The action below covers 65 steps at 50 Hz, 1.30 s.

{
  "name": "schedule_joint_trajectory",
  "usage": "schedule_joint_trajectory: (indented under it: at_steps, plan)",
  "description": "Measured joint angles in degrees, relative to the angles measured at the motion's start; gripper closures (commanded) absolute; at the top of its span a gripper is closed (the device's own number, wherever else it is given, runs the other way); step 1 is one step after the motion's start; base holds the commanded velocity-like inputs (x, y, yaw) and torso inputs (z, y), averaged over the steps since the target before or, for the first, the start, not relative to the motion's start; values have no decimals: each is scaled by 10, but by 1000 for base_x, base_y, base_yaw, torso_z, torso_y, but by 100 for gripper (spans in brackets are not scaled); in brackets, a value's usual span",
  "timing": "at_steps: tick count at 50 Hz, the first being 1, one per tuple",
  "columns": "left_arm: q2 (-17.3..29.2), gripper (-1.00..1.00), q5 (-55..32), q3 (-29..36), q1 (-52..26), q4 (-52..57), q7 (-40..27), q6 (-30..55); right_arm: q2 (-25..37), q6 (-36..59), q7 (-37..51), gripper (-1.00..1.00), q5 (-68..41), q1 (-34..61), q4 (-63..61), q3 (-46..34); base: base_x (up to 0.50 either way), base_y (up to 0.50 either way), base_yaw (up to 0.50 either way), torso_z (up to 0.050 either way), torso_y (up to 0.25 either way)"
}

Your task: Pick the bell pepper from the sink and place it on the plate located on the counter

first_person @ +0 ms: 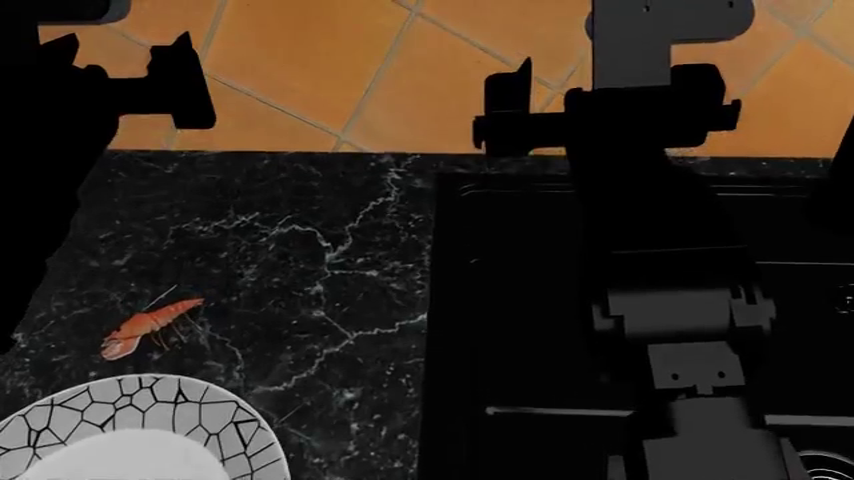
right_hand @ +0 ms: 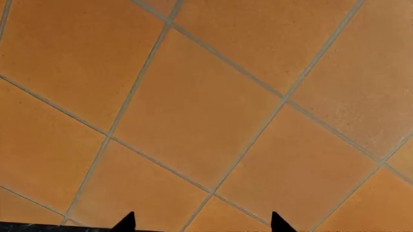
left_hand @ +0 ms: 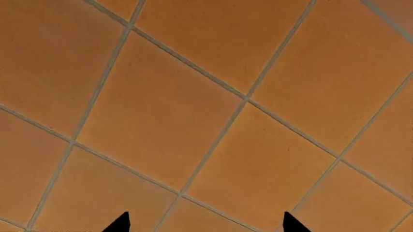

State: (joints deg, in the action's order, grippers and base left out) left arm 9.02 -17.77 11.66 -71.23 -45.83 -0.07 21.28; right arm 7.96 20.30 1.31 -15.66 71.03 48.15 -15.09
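Observation:
No bell pepper shows in any view. The sink (first_person: 514,300) is a black recessed basin at the right of the head view, largely covered by my right arm. The plate (first_person: 174,405), white with black mosaic lines on its rim, lies at the bottom left on the black marble counter (first_person: 307,240). My left gripper (first_person: 114,75) is raised at the top left, and my right gripper (first_person: 607,95) is held high over the sink's far edge. Both wrist views show only orange tiles between wide-apart black fingertips: left gripper (left_hand: 205,224) and right gripper (right_hand: 201,224) are open and hold nothing.
A small orange shrimp (first_person: 150,325) lies on the counter just beyond the plate. An orange tiled wall (first_person: 334,70) rises behind the counter. A thin pale bar (first_person: 547,411) crosses the sink near its front.

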Motion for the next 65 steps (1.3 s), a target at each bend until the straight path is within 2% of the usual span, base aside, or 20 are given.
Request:
schedule_joint_trajectory:
  at_steps: [44,52,65]
  plan:
    - [3,-100,-13,-1,3,0,-16,13,5,11,6,-100,-11,-11,-16,-7,-1,0,0,0,-144]
    - [3,-100,-14,0,2,-4,-17,10,7,18,7,-100,-13,-12,-22,-10,-1,0,0,0,-10]
    - [10,-100,-14,7,-1,7,-14,25,29,111,17,-100,-20,-12,-82,-19,0,0,0,0,0]
